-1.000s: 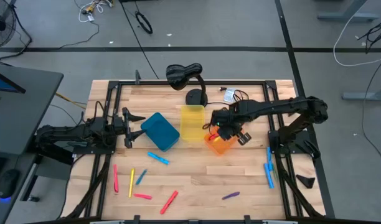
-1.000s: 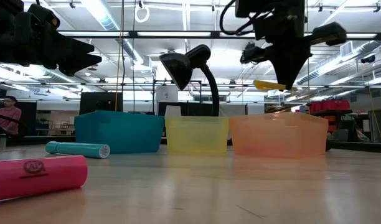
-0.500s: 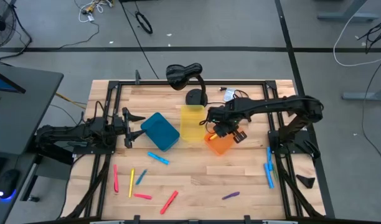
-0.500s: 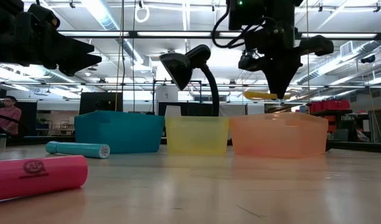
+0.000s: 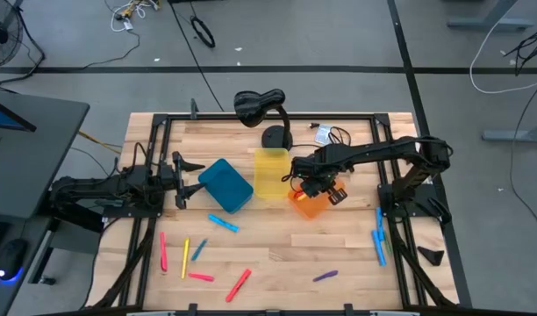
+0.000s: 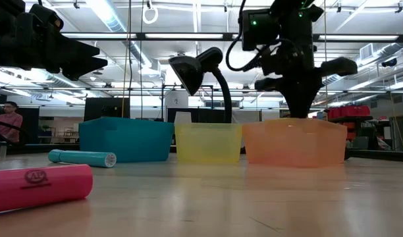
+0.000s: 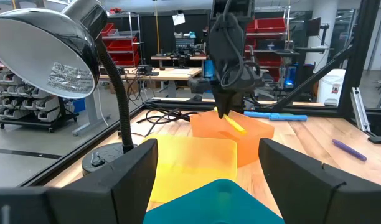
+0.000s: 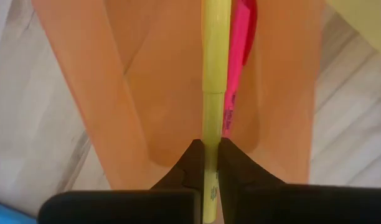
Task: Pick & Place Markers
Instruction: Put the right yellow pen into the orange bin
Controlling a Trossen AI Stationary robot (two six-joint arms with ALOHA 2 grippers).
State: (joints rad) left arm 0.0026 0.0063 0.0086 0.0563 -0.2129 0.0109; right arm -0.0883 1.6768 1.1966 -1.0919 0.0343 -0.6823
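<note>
My right gripper (image 5: pixel 308 187) hangs fingers-down in the mouth of the orange bin (image 5: pixel 312 205), shut on a yellow marker (image 8: pixel 214 62). A pink marker (image 8: pixel 240 50) lies on the bin's floor below it. More markers lie loose on the near half of the table: red (image 5: pixel 162 251), yellow (image 5: pixel 185 257), blue (image 5: pixel 223 223) and purple (image 5: pixel 325 276). My left gripper (image 5: pixel 188 183) waits open at the table's left side, level, pointing at the blue bin (image 5: pixel 225 185). My right gripper pinches the yellow marker's barrel (image 8: pixel 210 140) between its two fingers, close to one end. The fingers come from above, pointing down, and lie across the marker. The marker (image 7: pixel 235 124) is lifted clear and slopes down from the fingers over the orange bin (image 7: pixel 256 134).
A yellow bin (image 5: pixel 270 173) stands between the blue and orange bins. A black desk lamp (image 5: pixel 260 107) stands at the far edge behind them. Blue markers (image 5: pixel 379 237) lie by the right edge. In the low view a pink marker (image 6: pixel 37 184) and a teal one (image 6: pixel 83 158) lie near.
My right gripper has gone down toward the orange bin and a little toward the table's left, still shut on the yellow marker. The marker has sunk from above the bin's rim to rim level.
</note>
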